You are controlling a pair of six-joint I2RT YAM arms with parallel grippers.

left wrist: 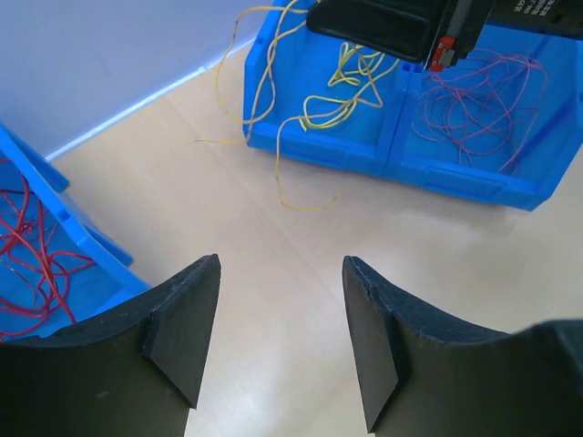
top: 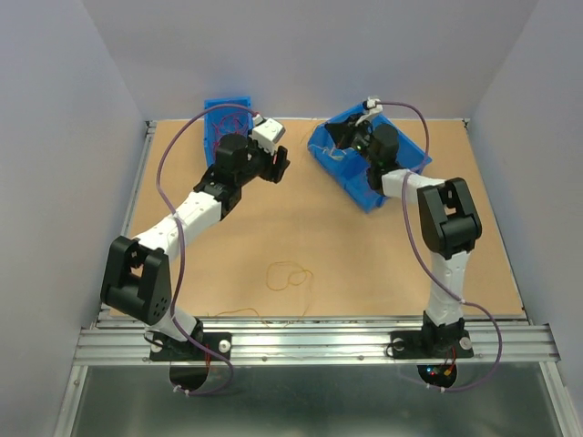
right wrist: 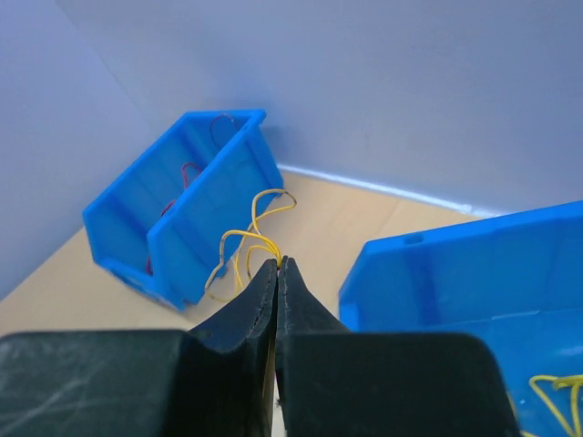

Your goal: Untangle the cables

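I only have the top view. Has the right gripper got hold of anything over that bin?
Observer: Yes. In the right wrist view the right gripper is shut on yellow wires that loop out past its tips.
Operator: And the left one?
Observer: The left gripper is open, nothing between its fingers, above bare table.
Operator: What's inside the right bin?
Observer: The left wrist view shows the bin has two compartments: yellow wires in one, thin reddish wires in the other.
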